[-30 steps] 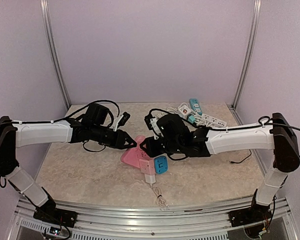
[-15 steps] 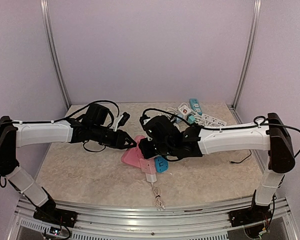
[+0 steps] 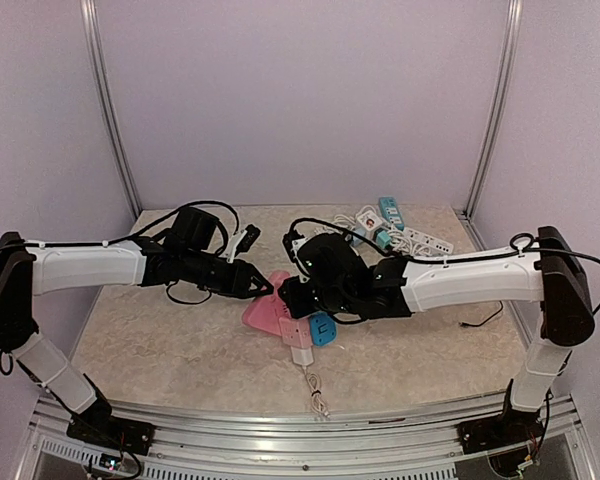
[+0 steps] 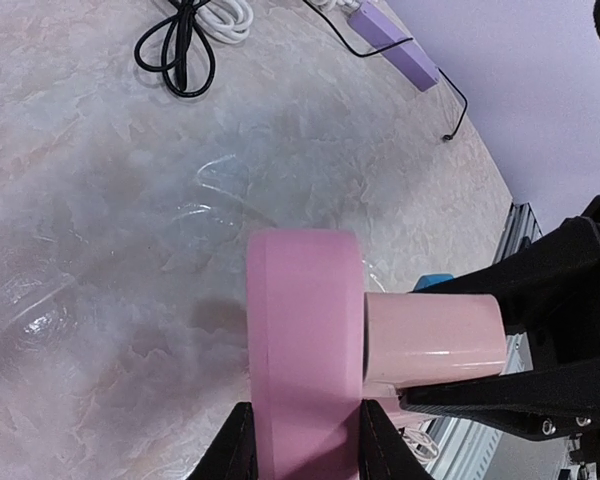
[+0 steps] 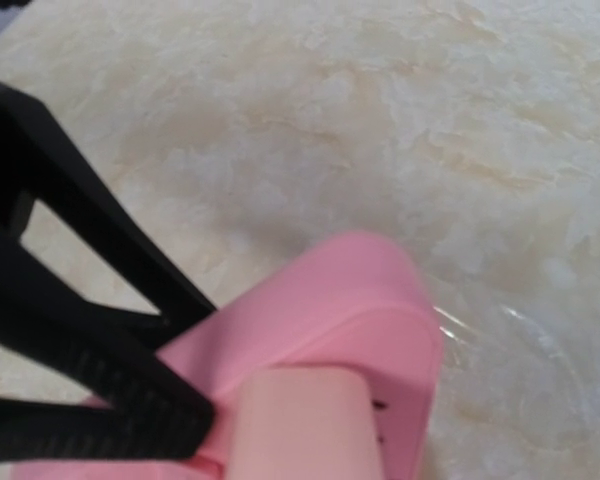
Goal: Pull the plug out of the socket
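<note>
A pink socket block point(image 3: 263, 314) is held up above mid-table. In the left wrist view the socket block point(image 4: 305, 330) is clamped between the fingers of my left gripper point(image 4: 307, 450). A pale pink plug point(image 4: 435, 338) sticks out of the block's side, seated in it. My right gripper point(image 3: 296, 308) is shut on the plug, and its black fingers point(image 4: 540, 265) lie above and below the plug. In the right wrist view the plug point(image 5: 300, 425) fills the bottom and the socket block point(image 5: 350, 290) lies behind it. My own right fingers are out of frame there. My left gripper point(image 3: 264, 288) shows in the top view.
A blue plug point(image 3: 322, 328) and a white adapter point(image 3: 300, 356) with a coiled white cable sit against the block's near side. White point(image 3: 425, 240) and teal point(image 3: 390, 212) power strips lie at the back right. A black cable point(image 4: 180, 55) lies behind the left arm.
The right arm shifted a little to the left, then slightly back, staying at the plug. The left arm and the socket block have not moved.
</note>
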{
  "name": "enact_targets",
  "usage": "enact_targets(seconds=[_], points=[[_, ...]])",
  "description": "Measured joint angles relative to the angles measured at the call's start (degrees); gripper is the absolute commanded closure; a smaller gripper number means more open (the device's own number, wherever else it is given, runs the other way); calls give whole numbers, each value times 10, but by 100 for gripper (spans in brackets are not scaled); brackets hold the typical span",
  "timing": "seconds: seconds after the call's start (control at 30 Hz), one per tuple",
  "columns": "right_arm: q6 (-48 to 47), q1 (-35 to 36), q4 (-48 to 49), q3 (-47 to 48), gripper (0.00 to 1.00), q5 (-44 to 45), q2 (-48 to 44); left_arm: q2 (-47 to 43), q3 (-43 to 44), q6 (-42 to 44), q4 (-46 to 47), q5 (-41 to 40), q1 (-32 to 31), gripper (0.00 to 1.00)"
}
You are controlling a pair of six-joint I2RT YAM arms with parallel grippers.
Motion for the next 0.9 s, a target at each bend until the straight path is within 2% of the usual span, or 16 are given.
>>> enact_targets(seconds=[0.4,0.9], points=[[-10,-45,112,-92,100,-133,-41,0,0,5,3,13,0,93],[-8,-51,125,-99,100,-151,-41,0,0,6,0,11,0,94]])
